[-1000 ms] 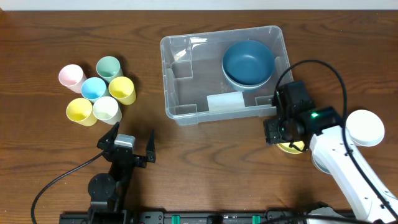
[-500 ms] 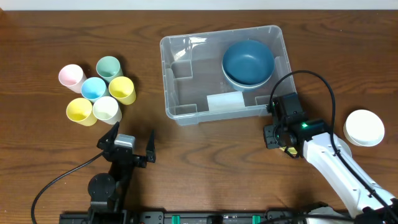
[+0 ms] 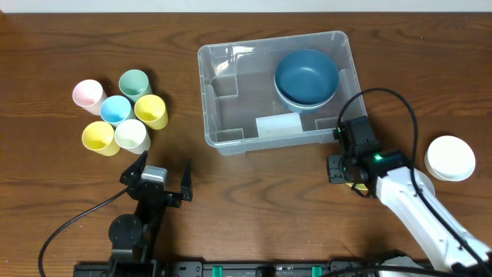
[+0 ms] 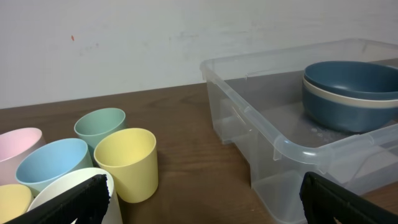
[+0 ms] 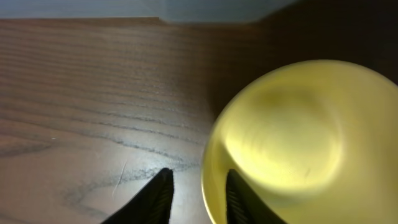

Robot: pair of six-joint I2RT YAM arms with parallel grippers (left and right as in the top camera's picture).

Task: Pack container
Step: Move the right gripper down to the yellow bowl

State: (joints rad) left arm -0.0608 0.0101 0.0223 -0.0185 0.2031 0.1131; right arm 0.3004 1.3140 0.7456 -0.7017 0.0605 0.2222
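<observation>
You have bare table (image 3: 261, 192) at 6 o'clock of the container (image 3: 269, 43), which sits mid-table with dark blue bowls (image 3: 307, 77) stacked in its 3 o'clock end. Your right gripper (image 5: 198, 180) points down just off its 5 o'clock corner, jaws narrowly apart astride the yellow bowl's (image 5: 292, 143) rim; you cannot tell whether they pinch it. Your left gripper (image 3: 161, 171) sits at 7 o'clock, jaws wide, holding nothing.

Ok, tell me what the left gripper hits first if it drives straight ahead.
Probably the white cup, closest on the left; dead centre looks free between the yellow cup and the container. Depth unclear.
</observation>
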